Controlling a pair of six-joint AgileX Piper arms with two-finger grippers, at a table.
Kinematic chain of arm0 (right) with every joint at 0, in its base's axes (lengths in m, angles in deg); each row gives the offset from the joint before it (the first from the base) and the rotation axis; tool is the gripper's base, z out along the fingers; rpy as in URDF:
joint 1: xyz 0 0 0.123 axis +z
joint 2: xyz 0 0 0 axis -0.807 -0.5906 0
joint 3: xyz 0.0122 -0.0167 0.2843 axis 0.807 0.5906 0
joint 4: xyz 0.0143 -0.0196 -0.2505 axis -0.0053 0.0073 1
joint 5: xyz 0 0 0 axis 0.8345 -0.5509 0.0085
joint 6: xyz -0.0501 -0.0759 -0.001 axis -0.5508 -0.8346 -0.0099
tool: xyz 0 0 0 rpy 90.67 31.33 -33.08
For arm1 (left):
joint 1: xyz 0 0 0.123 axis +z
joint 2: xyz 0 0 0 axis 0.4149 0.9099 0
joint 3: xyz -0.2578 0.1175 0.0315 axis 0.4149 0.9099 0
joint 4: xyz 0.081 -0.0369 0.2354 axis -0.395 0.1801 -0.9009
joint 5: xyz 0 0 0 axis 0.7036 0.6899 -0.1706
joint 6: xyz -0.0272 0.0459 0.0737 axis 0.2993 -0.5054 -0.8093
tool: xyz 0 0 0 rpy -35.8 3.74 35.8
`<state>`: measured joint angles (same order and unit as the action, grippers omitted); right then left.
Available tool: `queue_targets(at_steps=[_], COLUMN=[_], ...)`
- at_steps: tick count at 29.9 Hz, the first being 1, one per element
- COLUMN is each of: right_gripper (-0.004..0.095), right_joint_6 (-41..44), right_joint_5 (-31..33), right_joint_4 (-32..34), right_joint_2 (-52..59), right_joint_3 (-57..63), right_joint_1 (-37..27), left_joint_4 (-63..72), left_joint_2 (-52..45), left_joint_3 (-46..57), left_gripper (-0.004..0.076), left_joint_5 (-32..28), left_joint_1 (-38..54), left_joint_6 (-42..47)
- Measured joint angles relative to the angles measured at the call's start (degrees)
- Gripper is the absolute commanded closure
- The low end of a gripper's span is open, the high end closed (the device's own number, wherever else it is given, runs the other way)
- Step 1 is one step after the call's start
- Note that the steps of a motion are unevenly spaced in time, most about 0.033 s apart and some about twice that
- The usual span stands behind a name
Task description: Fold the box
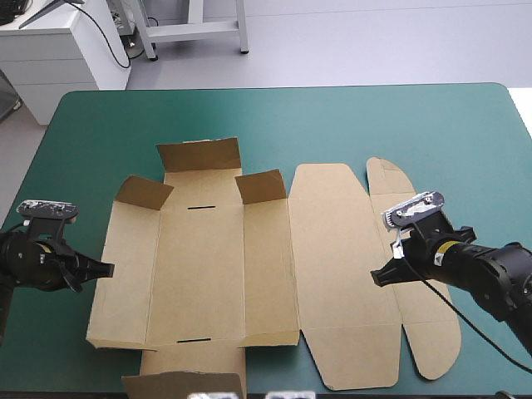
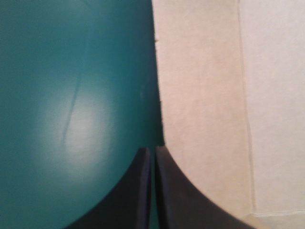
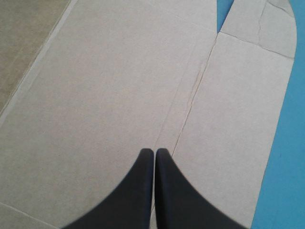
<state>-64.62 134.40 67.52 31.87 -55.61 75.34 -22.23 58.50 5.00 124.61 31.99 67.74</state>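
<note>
The brown box (image 1: 332, 274) lies as a cut sheet on the table, mostly flat. Three small flaps (image 1: 199, 155) stand raised along its far side. My left gripper (image 1: 106, 268) hovers over the sheet's left edge with its fingers shut. In the left wrist view its tips (image 2: 153, 151) meet right at the board's edge (image 2: 205, 95), one finger over board and one over cover. My right gripper (image 1: 376, 277) hovers shut over the right part of the sheet. Its tips (image 3: 155, 151) point at a crease in the board (image 3: 95, 95), beside the rounded side flap (image 3: 267, 28).
The sheet's near flap (image 1: 184, 384) reaches the table's front edge. The teal-green cover (image 1: 332, 125) stretches from the box to the far edge. A strip of cover (image 3: 286, 143) shows just beyond the right side flap.
</note>
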Motion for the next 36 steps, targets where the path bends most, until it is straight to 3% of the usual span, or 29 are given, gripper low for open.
queue_targets(at_steps=[3,9,20,23,29,31,36], right_gripper=[0.0910,0.0910,0.0910,0.0910,0.0910,0.0910,0.0910], right_joint_6=[-0.06,-0.24,-4.42,-5.18,-5.58,-5.76,-5.98], right_joint_5=[-0.01,-0.01,0.57,0.61,1.17,1.41,1.67], right_joint_4=[-1.47,-4.62,-8.45,-8.65,-8.65,-8.59,-8.59], right_joint_2=[0.00,0.00,0.00,0.00,0.00,0.00,0.00], right_joint_3=[0.07,0.07,0.07,0.07,0.07,0.07,0.07], right_joint_1=[-0.08,-0.08,-0.08,-0.08,-0.08,-0.08,-0.08], left_joint_4=[8.97,17.95,12.28,12.34,12.38,12.45,13.54], left_joint_2=[2.87,7.91,8.81,9.41,11.46,12.25,15.42], left_joint_3=[0.00,0.00,0.00,0.00,0.00,0.00,0.00], left_gripper=[0.0708,0.0709,0.0692,0.0607,0.0309,0.0268,0.0267], left_joint_5=[1.07,4.19,4.41,4.51,4.51,4.51,4.39], left_joint_1=[5.99,14.72,16.49,16.49,16.49,16.49,15.70], left_joint_6=[-5.91,-9.11,-5.27,-5.23,-5.00,-4.53,-3.87])
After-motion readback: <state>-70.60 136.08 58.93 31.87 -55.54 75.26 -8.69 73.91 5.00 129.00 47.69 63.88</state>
